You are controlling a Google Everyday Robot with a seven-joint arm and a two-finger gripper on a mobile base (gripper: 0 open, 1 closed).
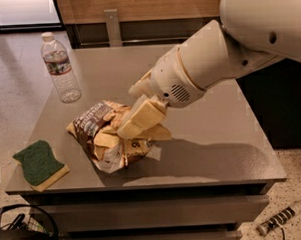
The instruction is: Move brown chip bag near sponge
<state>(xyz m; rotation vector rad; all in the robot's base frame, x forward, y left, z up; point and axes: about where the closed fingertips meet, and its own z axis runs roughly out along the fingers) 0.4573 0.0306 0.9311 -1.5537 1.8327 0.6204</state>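
Note:
The brown chip bag (104,139) is crumpled, with white lettering and tan chip pictures. It sits low over the front middle-left of the grey table (211,139). My gripper (127,130) comes in from the upper right on a large white arm and is opening at the bag's right side, its cream fingers (143,116) letting go of the foil. The sponge (40,164), green on top with a yellow layer beneath, lies flat at the table's front-left corner, a short gap left of the bag.
A clear water bottle (60,66) stands upright at the table's back left. The table's front edge is close to the bag and sponge. A black cable coil (25,232) and a power strip (282,219) lie on the floor.

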